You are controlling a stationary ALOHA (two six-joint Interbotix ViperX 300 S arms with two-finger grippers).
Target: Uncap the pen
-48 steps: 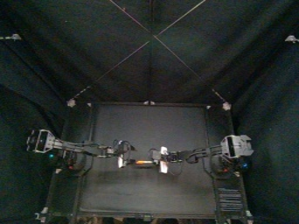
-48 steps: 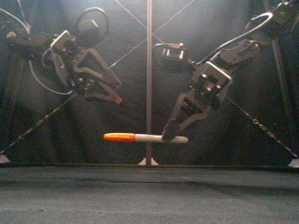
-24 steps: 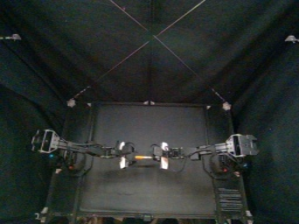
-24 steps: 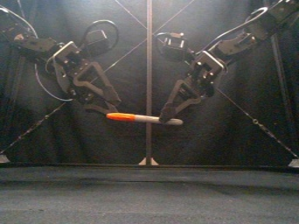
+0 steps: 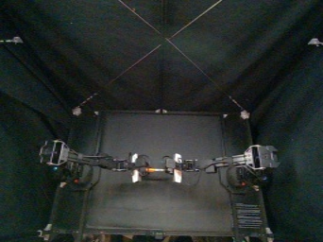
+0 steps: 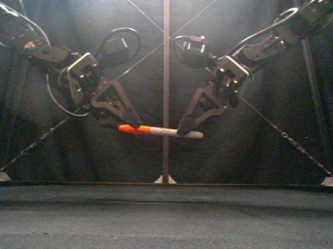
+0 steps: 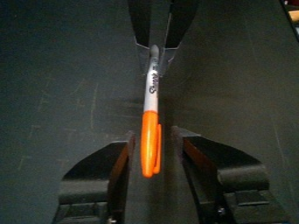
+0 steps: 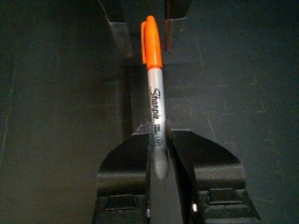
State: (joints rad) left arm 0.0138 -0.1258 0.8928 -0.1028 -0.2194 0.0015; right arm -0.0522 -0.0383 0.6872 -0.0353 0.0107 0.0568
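A marker pen with an orange cap and a grey barrel hangs level in the air above the table. My right gripper is shut on the barrel's grey end. My left gripper has come in from the other side. Its jaws stand open on either side of the orange cap, with a small gap showing on each side. From the top view, the pen spans between the left gripper and the right gripper.
The black table lies well below the pen, and the black curtains close off the back and sides.
The right gripper lifted the pen a little and then held still. The left gripper moved down and toward the pen until its jaws flanked the orange cap.
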